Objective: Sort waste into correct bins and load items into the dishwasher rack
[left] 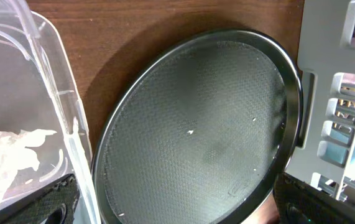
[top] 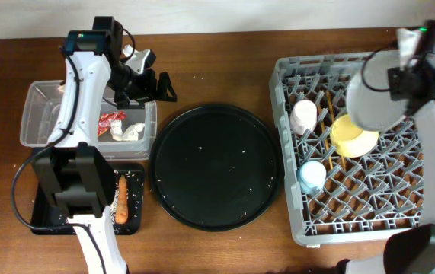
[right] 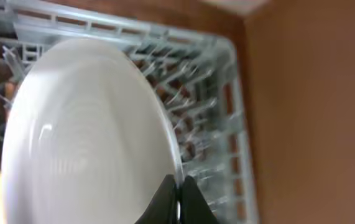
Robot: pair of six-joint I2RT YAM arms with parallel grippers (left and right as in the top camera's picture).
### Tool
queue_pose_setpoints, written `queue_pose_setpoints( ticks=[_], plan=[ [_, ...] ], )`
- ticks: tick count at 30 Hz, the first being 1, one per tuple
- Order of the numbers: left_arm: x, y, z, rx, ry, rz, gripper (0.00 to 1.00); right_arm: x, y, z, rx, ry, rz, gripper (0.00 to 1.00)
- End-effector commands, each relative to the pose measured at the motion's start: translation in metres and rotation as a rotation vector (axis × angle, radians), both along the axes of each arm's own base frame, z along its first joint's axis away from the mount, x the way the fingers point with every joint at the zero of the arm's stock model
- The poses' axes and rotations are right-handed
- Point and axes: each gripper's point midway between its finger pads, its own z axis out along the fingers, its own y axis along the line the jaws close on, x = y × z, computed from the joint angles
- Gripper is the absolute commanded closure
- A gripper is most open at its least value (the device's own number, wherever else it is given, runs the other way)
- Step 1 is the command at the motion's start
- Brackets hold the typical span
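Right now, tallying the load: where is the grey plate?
On the right in the overhead view: the right gripper pinches the grey plate by its rim over the dishwasher rack, beside the yellow bowl.

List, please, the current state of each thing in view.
Plate: held by right gripper over rack
Yellow bowl: in rack
Pink cup: in rack
Blue cup: in rack
Chopsticks: in rack
Wrapper: in clear tub
Tissue: in clear tub
Carrot: in black tray
Left gripper: open

pale grey plate [top: 375, 100], seemingly tilted, above rack [top: 289, 183], overlapping yellow bowl [top: 354, 138].
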Motion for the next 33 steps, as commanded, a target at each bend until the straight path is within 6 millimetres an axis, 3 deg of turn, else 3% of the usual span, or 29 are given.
queue_pose_setpoints(
  ticks=[1, 3, 5, 8, 10, 16, 18, 19, 28, 29, 31, 33],
  plan=[
    [0.001, 0.0, 0.02, -0.004, -0.048, 0.007, 0.01, -0.013, -0.018, 0.051, -0.384, 0.104, -0.003, 0.96],
    [0.001, 0.0, 0.02, -0.004, -0.048, 0.007, 0.01, -0.015, -0.03, 0.077, -0.517, 0.095, -0.08, 0.96],
    [0.001, 0.0, 0.02, -0.004, -0.048, 0.007, 0.01, -0.014, -0.029, 0.076, -0.522, 0.104, -0.068, 0.96],
    [0.001, 0.0, 0.02, -0.004, -0.048, 0.007, 0.01, -0.017, -0.012, 0.039, -0.405, 0.181, 0.038, 0.96],
    [0.001, 0.0, 0.02, -0.005, -0.048, 0.007, 0.01, -0.017, -0.013, 0.02, -0.418, 0.245, 0.07, 0.96],
    [0.001, 0.0, 0.02, -0.005, -0.048, 0.007, 0.01, -0.006, -0.021, 0.031, -0.513, 0.25, 0.086, 0.96],
    [0.001, 0.0, 0.02, -0.005, -0.048, 0.007, 0.01, -0.011, -0.029, 0.022, -0.505, 0.275, 0.072, 0.96],
    [0.001, 0.0, 0.02, -0.005, -0.048, 0.007, 0.01, -0.013, -0.033, 0.007, -0.469, 0.292, 0.095, 0.96],
    [0.001, 0.0, 0.02, -0.005, -0.048, 0.007, 0.01, -0.008, -0.019, -0.026, -0.384, 0.321, 0.199, 0.96],
    [0.001, 0.0, 0.02, -0.004, -0.048, 0.007, 0.01, -0.008, -0.019, -0.026, -0.385, 0.321, 0.2, 0.68],
    [0.001, 0.0, 0.02, -0.004, -0.048, 0.007, 0.01, -0.008, -0.019, -0.026, -0.384, 0.321, 0.2, 0.53],
    [0.001, 0.0, 0.02, -0.004, -0.048, 0.007, 0.01, -0.005, -0.014, -0.029, -0.35, 0.295, 0.21, 0.48]
  ],
)
